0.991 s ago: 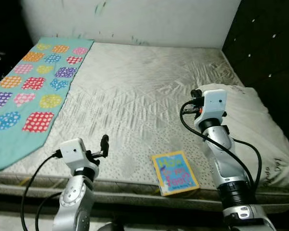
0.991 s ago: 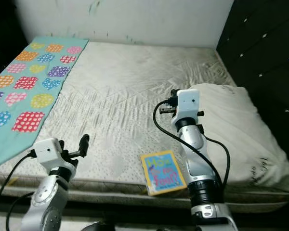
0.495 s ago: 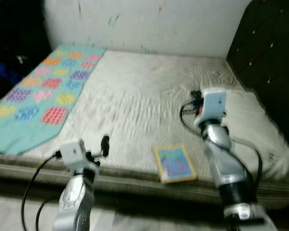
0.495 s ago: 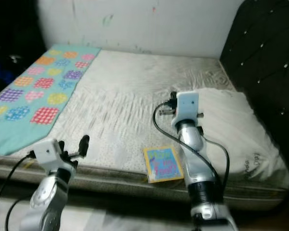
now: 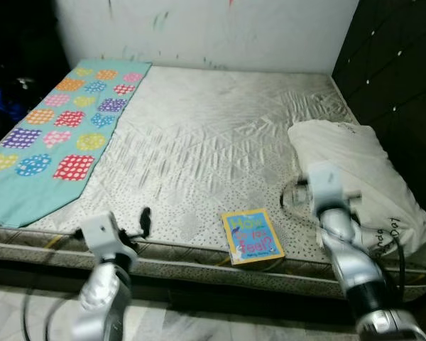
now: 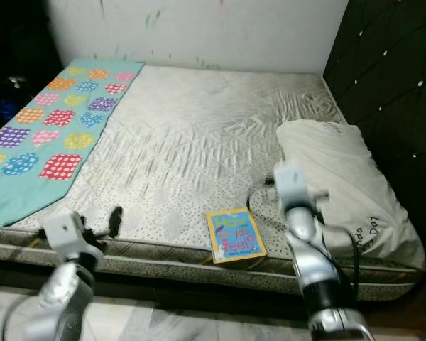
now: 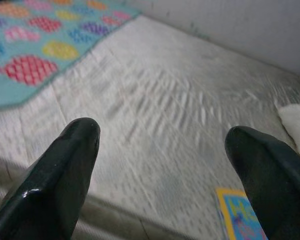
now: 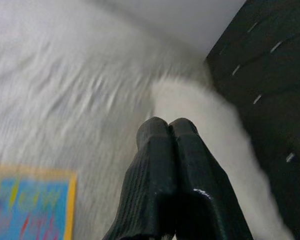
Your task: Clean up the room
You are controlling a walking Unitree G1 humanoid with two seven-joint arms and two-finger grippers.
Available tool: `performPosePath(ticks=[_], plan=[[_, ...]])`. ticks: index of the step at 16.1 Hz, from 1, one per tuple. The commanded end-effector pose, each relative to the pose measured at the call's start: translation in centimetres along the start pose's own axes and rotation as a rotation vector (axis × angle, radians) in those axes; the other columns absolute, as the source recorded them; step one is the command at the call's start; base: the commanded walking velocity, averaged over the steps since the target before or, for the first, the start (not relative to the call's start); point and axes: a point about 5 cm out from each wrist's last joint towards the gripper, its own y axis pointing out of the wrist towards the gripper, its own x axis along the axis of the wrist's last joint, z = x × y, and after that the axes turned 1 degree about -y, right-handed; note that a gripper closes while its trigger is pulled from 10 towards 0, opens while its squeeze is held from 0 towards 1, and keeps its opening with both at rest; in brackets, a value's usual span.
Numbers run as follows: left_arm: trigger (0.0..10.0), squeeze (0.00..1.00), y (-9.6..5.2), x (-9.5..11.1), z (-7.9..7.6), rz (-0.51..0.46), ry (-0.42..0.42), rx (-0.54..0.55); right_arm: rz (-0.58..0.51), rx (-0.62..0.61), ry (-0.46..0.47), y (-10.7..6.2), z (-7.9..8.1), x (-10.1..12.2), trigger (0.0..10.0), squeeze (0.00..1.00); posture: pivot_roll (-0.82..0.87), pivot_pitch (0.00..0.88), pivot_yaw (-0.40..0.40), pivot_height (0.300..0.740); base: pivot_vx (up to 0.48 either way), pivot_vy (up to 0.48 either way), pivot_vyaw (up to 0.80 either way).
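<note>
- I take the book (image 5: 252,235) as my landmark: it lies flat, cover up, at the near edge of the mattress (image 5: 220,135), one corner almost over the edge.
- My right gripper (image 8: 167,137) hangs just beside the book, on the pillow (image 5: 351,170) side, fingers pressed together and holding nothing.
- My left gripper (image 7: 162,142) is well apart from the book, towards the patterned blanket (image 5: 53,128), fingers spread wide and empty.
- The step in hand, as I judge it, is picking up the book, a loose item on the bed.
- The right arm is nearer, so I would use it, but it must open before it comes down.
- A flat, thin book offers no top grip; I would come in from the overhanging corner and pinch cover and back together.
- Going slowly matters: a nudge could slide the book off the mattress to the floor.
- The head views are somewhat blurred around both arms, so I would settle the stance before reaching.
</note>
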Motion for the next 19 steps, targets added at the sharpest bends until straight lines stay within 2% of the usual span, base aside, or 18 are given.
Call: performPosePath(ticks=[1,2,4,7,11,19], plan=[[10.0,0.00,0.1,0.1,0.5,-0.003,0.006,0.014,0.007,0.048,-0.029,-0.2,0.7,-0.2,10.0,0.00,0.01,0.000,0.003,0.740,0.000,0.000,0.00],[10.0,0.00,0.1,0.1,0.6,0.005,0.007,0.018,-0.001,0.037,-0.004,-0.4,0.7,-0.2,10.0,0.00,0.01,0.000,0.003,0.740,0.000,0.000,0.00],[10.0,0.00,-0.2,-0.7,1.0,0.027,0.031,0.023,0.028,0.031,-0.011,-0.7,0.7,-1.4,10.0,0.00,0.01,0.000,0.006,0.740,0.000,0.000,0.00],[10.0,0.00,-0.4,-1.0,1.1,0.036,0.022,0.029,0.059,0.038,-0.003,-0.8,0.8,-1.8,10.0,0.00,0.01,0.000,0.009,0.740,0.000,0.000,0.00],[10.0,0.00,-0.2,-0.9,1.1,0.035,0.014,0.030,0.056,0.023,0.030,-0.5,0.7,-1.3,10.0,0.00,0.01,0.000,0.009,0.740,0.000,0.000,-0.80],[10.0,0.00,-0.2,-0.9,0.8,0.032,0.014,0.022,0.038,0.023,0.026,-0.3,0.7,-0.9,10.0,0.00,0.00,0.000,0.007,0.740,0.000,0.000,-0.80]])
